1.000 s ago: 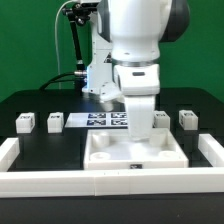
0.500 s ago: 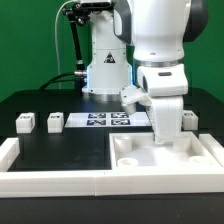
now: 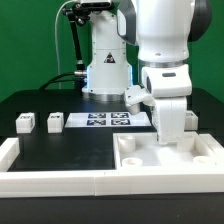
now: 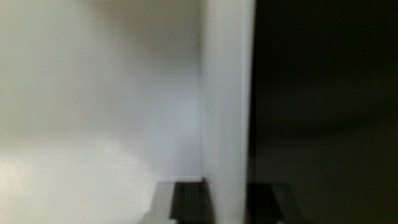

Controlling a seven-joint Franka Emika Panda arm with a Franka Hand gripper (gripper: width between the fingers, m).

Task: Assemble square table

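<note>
One white square panel (image 3: 150, 152), rimmed underside up.

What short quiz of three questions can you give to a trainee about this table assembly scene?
1. True or false: the gripper is shut on the rim of the square panel.
2. How many legs stand to the exterior view's left of the marker board? A one, B two, C four.
3. Fill in: the panel's near edge lies along the ____.
Key: 1 true; 2 B; 3 U-shaped rail.
</note>
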